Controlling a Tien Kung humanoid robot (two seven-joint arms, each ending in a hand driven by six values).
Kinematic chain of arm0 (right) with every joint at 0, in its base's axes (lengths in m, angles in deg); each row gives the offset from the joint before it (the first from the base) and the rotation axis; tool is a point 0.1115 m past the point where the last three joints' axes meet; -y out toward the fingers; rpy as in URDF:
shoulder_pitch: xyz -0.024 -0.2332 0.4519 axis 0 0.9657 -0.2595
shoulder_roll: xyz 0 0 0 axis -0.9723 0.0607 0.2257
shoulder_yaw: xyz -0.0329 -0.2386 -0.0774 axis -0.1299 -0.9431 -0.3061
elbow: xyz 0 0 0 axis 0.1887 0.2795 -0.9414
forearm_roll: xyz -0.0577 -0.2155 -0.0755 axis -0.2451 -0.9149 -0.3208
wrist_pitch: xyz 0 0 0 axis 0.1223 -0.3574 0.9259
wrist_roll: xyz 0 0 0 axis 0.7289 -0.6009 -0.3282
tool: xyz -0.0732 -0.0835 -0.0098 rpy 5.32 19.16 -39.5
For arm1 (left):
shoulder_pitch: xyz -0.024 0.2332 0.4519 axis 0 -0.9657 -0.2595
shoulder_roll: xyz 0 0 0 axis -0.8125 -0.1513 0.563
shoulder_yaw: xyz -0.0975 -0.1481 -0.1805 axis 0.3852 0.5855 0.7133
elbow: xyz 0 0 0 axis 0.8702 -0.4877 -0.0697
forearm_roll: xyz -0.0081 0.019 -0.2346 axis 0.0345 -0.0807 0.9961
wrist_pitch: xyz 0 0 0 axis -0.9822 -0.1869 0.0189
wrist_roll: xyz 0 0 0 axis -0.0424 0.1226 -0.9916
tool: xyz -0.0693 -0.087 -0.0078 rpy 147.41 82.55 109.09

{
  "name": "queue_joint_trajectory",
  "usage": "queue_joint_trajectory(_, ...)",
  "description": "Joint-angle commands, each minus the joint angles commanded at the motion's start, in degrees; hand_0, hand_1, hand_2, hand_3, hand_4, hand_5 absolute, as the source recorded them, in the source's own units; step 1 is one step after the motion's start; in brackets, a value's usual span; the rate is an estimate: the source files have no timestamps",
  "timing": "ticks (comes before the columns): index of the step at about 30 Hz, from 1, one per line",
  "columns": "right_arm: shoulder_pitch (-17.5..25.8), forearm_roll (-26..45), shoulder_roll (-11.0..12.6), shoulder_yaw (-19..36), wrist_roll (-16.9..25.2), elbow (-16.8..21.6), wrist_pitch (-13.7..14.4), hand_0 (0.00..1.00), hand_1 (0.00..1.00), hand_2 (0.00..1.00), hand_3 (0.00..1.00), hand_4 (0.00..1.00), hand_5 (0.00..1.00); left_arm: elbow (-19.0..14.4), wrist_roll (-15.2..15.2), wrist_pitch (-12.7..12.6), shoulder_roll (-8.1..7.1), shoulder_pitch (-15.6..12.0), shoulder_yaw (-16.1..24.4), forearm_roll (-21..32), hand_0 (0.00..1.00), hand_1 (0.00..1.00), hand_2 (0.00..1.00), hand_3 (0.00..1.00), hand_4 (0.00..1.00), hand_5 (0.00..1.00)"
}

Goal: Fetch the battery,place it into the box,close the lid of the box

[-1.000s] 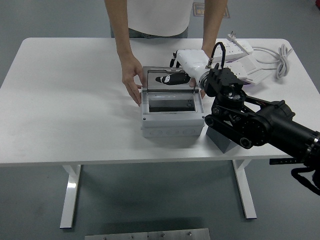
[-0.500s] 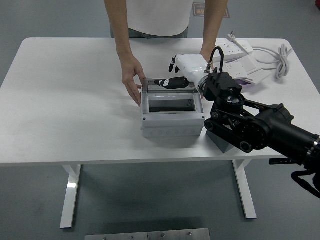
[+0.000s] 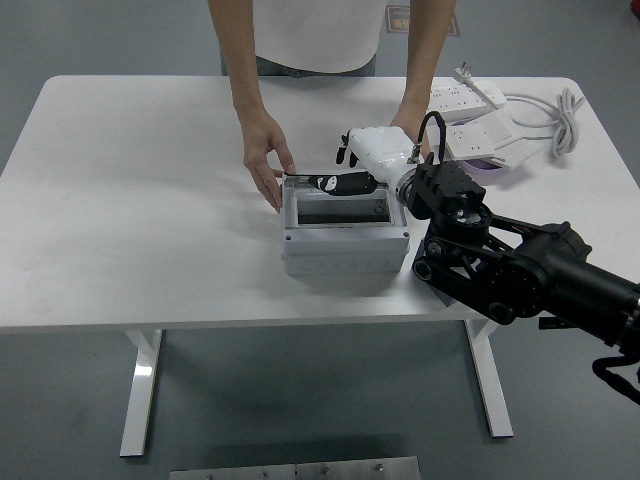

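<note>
On the white worktop, a person's hand was held against the left side of the grey box, which sat near the middle. The lid was tilted low over the opening, with the robot hand laid on its far edge, fingers curled but grasping nothing. The battery could not be seen. White power strips lay toward the far right corner.

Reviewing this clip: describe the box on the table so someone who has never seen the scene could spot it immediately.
Start at the white table and look to its middle, toward the near edge. The grey box sits there between the person's hand and the right robot hand. It is the only boxy grey housing with a dark rectangular opening on top; the white power strips lie flat at the far right corner.
</note>
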Motion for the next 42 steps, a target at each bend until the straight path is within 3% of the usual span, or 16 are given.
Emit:
queue_joint_trajectory(2, 0.14, -0.05, 0.14, 0.02, -0.02, 0.50, 0.19, 0.145, 0.384, 0.496, 0.531, 0.903, 0.690, -0.01, 0.01, -0.05, 0.02, -0.01, -0.04, 0.07, 0.567, 0.713, 0.661, 0.612, 0.707, 0.204)
queue_joint_trajectory(3, 0.19, -0.06, 0.20, 0.03, 0.00, 0.72, 0.31, 0.153, 0.370, 0.411, 0.416, 0.898, 0.685, -0.01, 0.01, -0.07, 0.02, -0.01, -0.06, 0.11, 0.567, 0.713, 0.662, 0.611, 0.709, 0.205)
queue_joint_trajectory(8, 0.23, -0.01, 0.56, 0.06, -0.08, 1.63, 0.44, 0.153, 0.370, 0.411, 0.416, 0.898, 0.685, 0.00, -0.03, -0.12, 0.01, 0.02, -0.12, 0.19, 0.567, 0.713, 0.662, 0.611, 0.709, 0.205)
queue_joint_trajectory(9, 0.24, 0.05, 0.64, 0.09, -0.12, 1.80, 0.40, 0.239, 0.371, 0.383, 0.383, 0.894, 0.681, 0.01, -0.05, -0.13, 0.01, 0.02, -0.14, 0.22, 0.567, 0.713, 0.663, 0.611, 0.710, 0.204)
queue_joint_trajectory(32, 0.49, 1.72, 1.50, 0.05, -1.00, 4.34, -1.17, 0.257, 0.360, 0.353, 0.366, 0.890, 0.683, 0.03, -0.19, -0.50, -0.10, 0.04, -0.37, 0.65, 0.567, 0.713, 0.665, 0.612, 0.718, 0.211)
queue_joint_trajectory(42, 2.82, -2.54, 3.08, 6.63, -1.83, 5.79, -0.50, 0.256, 0.358, 0.349, 0.365, 0.886, 0.692, 0.07, -0.18, -0.40, 0.18, -0.03, -0.32, 0.53, 0.568, 0.713, 0.667, 0.612, 0.727, 0.228)
